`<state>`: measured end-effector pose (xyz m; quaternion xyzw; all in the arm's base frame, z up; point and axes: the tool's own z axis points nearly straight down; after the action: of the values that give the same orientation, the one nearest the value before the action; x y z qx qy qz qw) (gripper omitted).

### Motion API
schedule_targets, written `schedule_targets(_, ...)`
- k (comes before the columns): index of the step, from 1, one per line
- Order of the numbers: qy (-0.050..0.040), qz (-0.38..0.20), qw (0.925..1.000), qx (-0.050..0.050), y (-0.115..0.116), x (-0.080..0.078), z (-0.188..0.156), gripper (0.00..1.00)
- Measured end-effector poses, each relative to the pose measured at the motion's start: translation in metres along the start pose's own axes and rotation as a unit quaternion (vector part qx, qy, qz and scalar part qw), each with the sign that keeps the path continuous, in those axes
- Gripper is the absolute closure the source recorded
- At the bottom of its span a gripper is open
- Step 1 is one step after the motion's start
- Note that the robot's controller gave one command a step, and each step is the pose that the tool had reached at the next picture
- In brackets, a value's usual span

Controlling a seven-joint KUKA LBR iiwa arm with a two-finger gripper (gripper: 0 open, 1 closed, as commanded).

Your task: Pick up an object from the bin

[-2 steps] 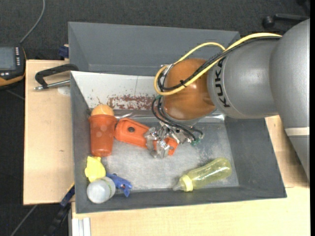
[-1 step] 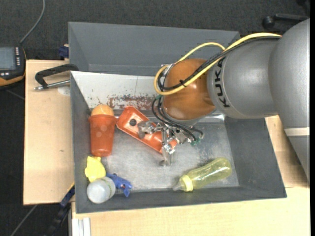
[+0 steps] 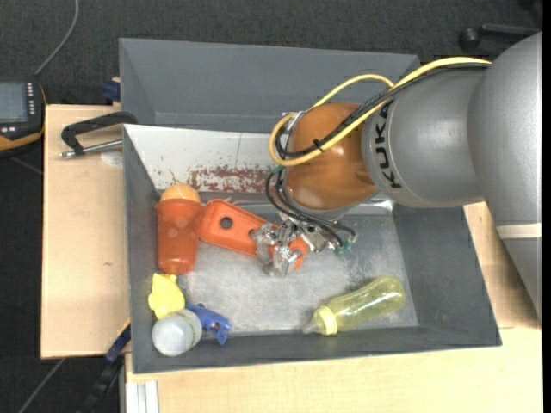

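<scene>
The flat orange plastic piece with a round hole [image 3: 225,224] lies near the middle of the bin floor. It slants from its higher left end down toward the right, and its right end runs in under my jaws. My jaws sit low at that end, with a bit of orange showing among their metal parts. I cannot tell whether they are apart, closed or clamped on the piece, because my own wrist hides too much of them. Above them is my orange wrist cover [image 3: 323,157] with a yellow cable [image 3: 362,84] looped over it, and my grey arm [image 3: 448,136] comes in from the right.

Against the left end of the flat piece lies an orange bottle-shaped thing [image 3: 176,239], its pale peach cap pointing toward the back wall. In front of it, in the front left corner, three small things sit close together: a yellow lump [image 3: 165,295], a white round-topped thing [image 3: 175,334] and a blue piece [image 3: 211,323].

A clear yellow-green bottle [image 3: 362,304] lies on its side near the front wall, to the front and right of my jaws and apart from them. All of this rests in the grey bin [image 3: 448,291], whose back wall carries a rust-brown streak [image 3: 228,177].
</scene>
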<state>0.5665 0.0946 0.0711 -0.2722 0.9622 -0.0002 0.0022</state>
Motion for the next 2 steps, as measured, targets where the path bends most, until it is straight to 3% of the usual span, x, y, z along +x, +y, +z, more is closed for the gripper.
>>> schedule_targets(1,0.0003,0.0,1.0,0.0,-0.0001,0.0001,0.0001,0.0)
schedule_targets(2,0.0003,0.0,1.0,0.0,-0.0001,0.0001,0.0001,0.0)
